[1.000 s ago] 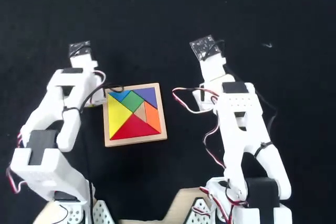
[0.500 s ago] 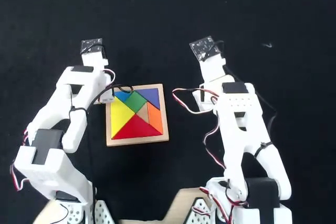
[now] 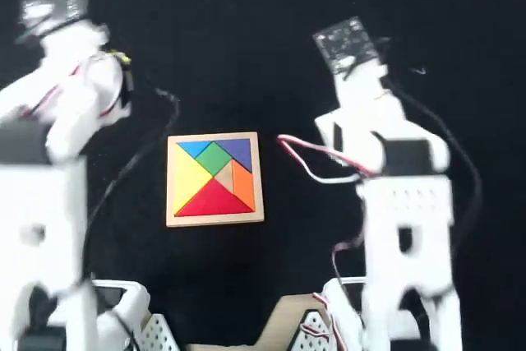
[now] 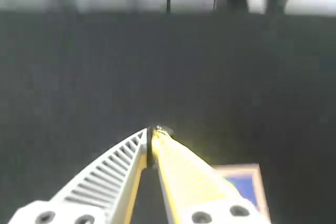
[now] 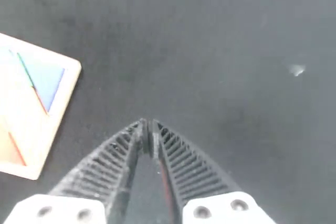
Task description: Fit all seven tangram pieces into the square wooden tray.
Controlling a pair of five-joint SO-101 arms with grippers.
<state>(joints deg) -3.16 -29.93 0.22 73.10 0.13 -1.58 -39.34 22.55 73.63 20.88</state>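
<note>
A second ago my left arm [image 3: 62,104] is down at the 10 o'clock corner of the square wooden tray [image 3: 170,182], which lies slightly skewed. Half a second later the tray sits square, and now both my arms have lifted and pulled away from it. My left arm has swung out to 9 o'clock of the tray, and my right arm [image 3: 390,158] has risen at 3 o'clock. Nothing of mine touches the tray any more.

My left jaws are closed tip to tip with nothing between them, hanging over bare black worktop [image 3: 246,47]. My right jaws are likewise closed and empty.

The tray rests flat near the middle of the worktop, between my two arms. Inside it I count:
- the big yellow triangle [image 3: 187,182] at 9 o'clock
- the big red triangle [image 3: 215,201] at 6 o'clock
- the light blue triangle [image 3: 192,149] at 11 o'clock
- the green square [image 3: 214,159] at 12 o'clock
- the dark blue piece [image 3: 237,151] at 1 o'clock
- the orange piece [image 3: 242,182] at 3 o'clock
- the small tan triangle [image 3: 219,177] at the centre

They fill the frame with no gap I can make out, so I judge the task done and this retreat the closing move.

Around it, a red and white cable [image 3: 304,162] loops from my right arm toward the tray's 3 o'clock side without reaching it. A black cable [image 3: 136,154] trails from my left arm past 9 o'clock. A small pale speck [image 3: 419,71] lies far off at 2 o'clock. Nothing stands in the way.
</note>
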